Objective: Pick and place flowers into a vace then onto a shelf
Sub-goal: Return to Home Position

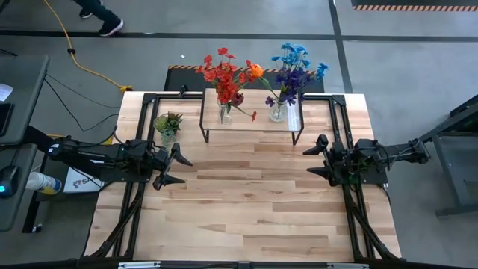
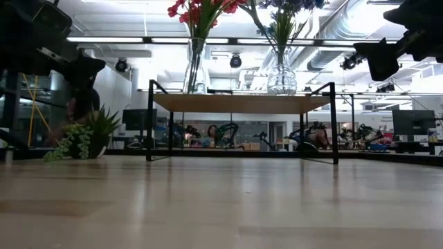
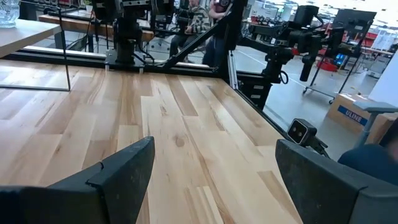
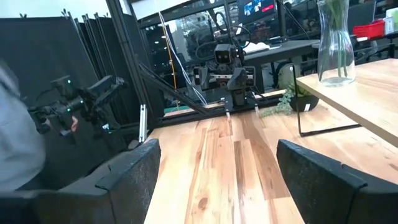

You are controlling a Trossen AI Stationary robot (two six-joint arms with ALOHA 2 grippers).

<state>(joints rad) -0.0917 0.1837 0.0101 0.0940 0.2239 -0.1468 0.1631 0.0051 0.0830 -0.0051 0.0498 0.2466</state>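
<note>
Two clear glass vases stand on the low light-wood shelf (image 1: 250, 118) at the table's far side. The left vase (image 1: 225, 112) holds red flowers and one orange one (image 1: 228, 71). The right vase (image 1: 278, 110) holds blue and purple flowers (image 1: 293, 69). In the low view both vases (image 2: 194, 69) (image 2: 282, 72) stand upright on the shelf top (image 2: 242, 102). My left gripper (image 1: 177, 168) is open and empty, above the table at its left side. My right gripper (image 1: 314, 159) is open and empty at the right side.
A small green spiky plant (image 1: 168, 123) in a pot stands on the table left of the shelf, close to my left gripper. The black frame rails (image 1: 142, 101) run along the table's edges. The near half of the wooden tabletop (image 1: 246, 217) lies between the arms.
</note>
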